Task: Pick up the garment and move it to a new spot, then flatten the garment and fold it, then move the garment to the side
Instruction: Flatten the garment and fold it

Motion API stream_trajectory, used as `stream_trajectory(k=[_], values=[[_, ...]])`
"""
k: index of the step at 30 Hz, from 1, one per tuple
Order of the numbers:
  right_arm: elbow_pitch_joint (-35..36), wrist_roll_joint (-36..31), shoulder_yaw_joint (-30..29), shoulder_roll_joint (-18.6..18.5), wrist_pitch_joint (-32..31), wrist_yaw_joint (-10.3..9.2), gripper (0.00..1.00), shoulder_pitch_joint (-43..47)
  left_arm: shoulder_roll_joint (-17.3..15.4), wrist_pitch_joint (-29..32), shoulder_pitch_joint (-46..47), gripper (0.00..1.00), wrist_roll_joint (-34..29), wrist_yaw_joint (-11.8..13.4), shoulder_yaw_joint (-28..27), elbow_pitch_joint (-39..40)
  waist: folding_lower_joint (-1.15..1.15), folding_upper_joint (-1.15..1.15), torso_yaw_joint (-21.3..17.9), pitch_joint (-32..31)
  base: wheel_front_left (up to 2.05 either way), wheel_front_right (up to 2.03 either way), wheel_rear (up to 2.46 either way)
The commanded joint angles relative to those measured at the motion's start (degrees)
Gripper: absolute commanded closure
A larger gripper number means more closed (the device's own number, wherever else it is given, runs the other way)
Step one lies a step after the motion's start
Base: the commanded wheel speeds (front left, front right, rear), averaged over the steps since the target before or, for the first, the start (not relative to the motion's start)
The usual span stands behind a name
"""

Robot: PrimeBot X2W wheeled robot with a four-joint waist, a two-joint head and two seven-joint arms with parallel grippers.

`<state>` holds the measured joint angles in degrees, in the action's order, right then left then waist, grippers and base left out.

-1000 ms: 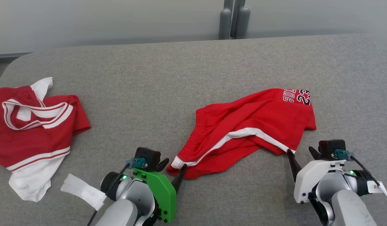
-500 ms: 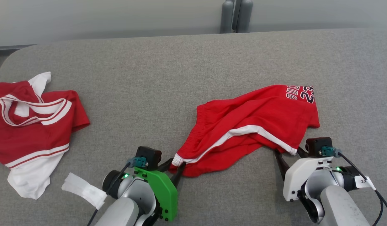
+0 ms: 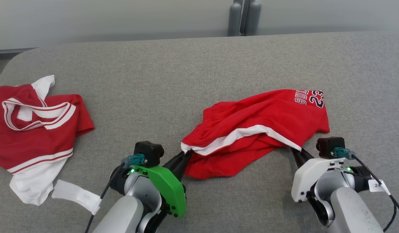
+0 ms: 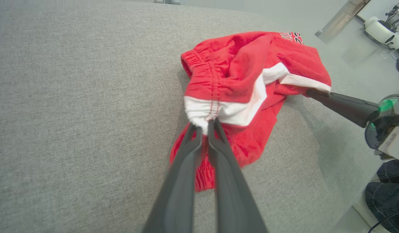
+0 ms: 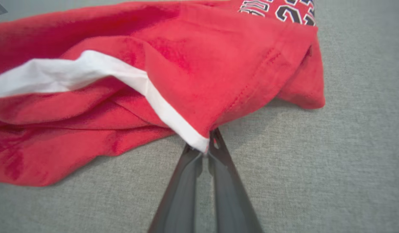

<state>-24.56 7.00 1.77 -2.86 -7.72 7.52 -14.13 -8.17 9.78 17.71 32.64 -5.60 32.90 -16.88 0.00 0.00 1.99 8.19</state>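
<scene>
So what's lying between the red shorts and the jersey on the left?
The head view shows my left arm, with a white strip on its cable, over the grey tabletop between the shorts and the jersey.

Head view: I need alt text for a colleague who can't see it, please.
The left gripper pinches the white waistband corner of crumpled red shorts, and the right gripper pinches their white-trimmed hem corner, on a grey fabric surface. A red and white jersey lies bunched at the left edge.
</scene>
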Motion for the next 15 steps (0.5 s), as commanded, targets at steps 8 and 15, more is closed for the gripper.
stream_trajectory(k=[8, 15], values=[[8.35, 3.41, 0.42, -1.74, -0.42, -0.06, 1.00, -2.26, 1.47, -1.37, 2.47, 1.00, 6.82, -1.15, -2.76, 4.91, 0.00, 0.00, -0.86, 0.35, 0.00, 0.00, 0.00], [13.03, 6.76, 5.04, -8.09, -5.19, -0.06, 1.00, -13.05, 2.04, -1.00, 13.74, 1.00, 12.12, -1.59, -7.59, 5.26, 0.00, 0.00, -3.94, 5.57, 0.00, 0.00, 0.00]])
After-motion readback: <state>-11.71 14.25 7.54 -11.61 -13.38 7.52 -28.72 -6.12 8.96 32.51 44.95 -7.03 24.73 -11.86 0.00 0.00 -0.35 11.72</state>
